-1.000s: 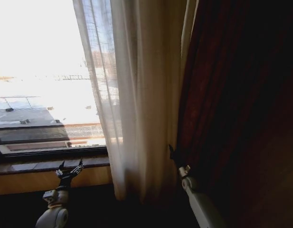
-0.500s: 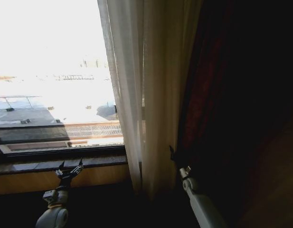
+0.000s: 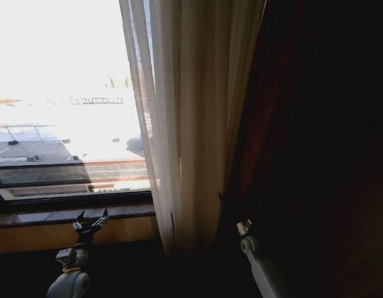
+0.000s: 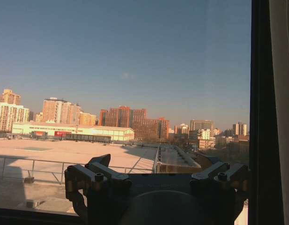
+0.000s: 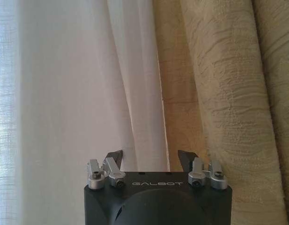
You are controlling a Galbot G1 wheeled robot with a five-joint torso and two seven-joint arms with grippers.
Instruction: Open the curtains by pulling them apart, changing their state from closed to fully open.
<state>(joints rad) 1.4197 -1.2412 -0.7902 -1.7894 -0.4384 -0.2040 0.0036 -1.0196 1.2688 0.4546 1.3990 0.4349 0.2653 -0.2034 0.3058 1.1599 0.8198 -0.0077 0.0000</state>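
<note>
Low on the left, the left pincer (image 3: 92, 222) sits in front of the window sill (image 3: 48, 216). Its fingers are spread wide apart and hold nothing. In the left wrist view the same pincer (image 4: 156, 171) points out through the window glass (image 4: 121, 70) at a flat roof and far-off buildings under a blue sky. The bare window (image 3: 54, 93) is very bright.

Next, in the middle of the head view, hang the curtains (image 3: 185, 124). They are thin, cream-white and full of long folds. They are bunched together in a tall strip that reaches from the top of the view down past the sill.

Right beside them hangs a dark brown drape (image 3: 309, 143). The right arm reaches up along its edge, and the right pincer (image 3: 223, 202) is at the spot where the light cloth meets the dark cloth. In the right wrist view, the right pincer (image 5: 151, 158) has its fingers apart. The white curtain's edge (image 5: 149, 93) hangs between them, and I cannot tell if they touch it. A thick tan cloth (image 5: 219, 93) hangs right next to it.
</note>
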